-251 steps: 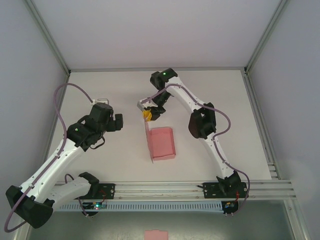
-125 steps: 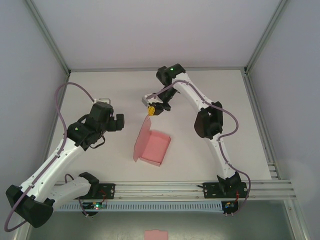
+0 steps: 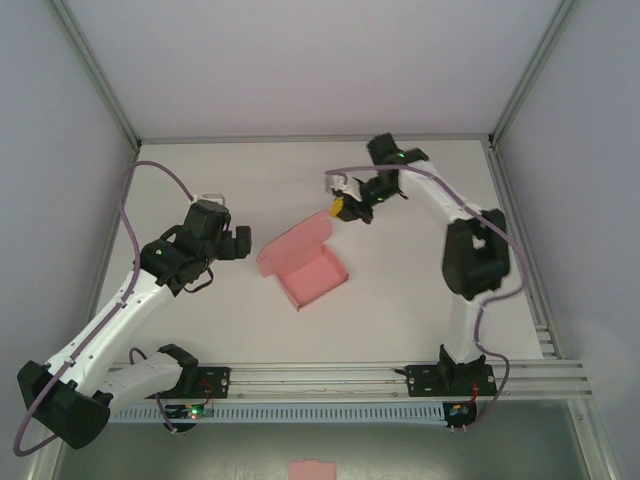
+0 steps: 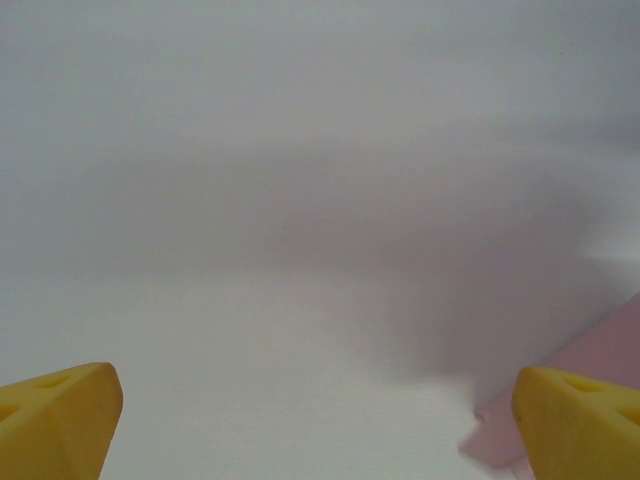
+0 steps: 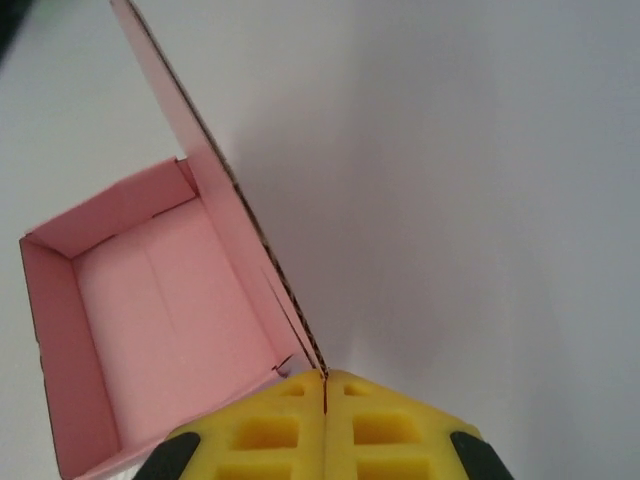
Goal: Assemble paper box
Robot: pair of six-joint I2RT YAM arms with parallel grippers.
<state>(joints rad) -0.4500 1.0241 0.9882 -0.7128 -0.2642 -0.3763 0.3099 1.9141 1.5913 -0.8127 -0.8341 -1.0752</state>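
Paper box, place: the paper box (image 3: 312,273) sits about mid-table, between the two arms and turned at a slant to the table's edges. It lies closer to the left arm's side than to the right arm's base.

Paper box, shape: a small, low rectangular tray (image 5: 160,320) with all four walls up and its top open, so from the right wrist you look straight down onto the inside floor.

Paper box, colour: plain pink card inside and out, with no print. A faint fold line runs along the floor, and the cut edges look thin and darker.

Lid flap: the lid flap (image 3: 295,240) rises from one long wall, thrown back and leaning away from the tray rather than over it. In the right wrist view it is seen edge-on, a thin line running up from the pads.

Right gripper: the right gripper (image 3: 340,208) reaches in from the far right. Its yellow pads (image 5: 270,435) are pressed together with the flap's free edge pinched in the seam between them.

Left gripper: the left gripper (image 3: 236,244) hangs left of the box, apart from it. Its pads (image 4: 55,420) are spread as wide as they go, with nothing held between them. A pink corner of the box shows just beside the right-hand pad.

Table: the table (image 3: 400,310) is white, and the box rests flat on it.
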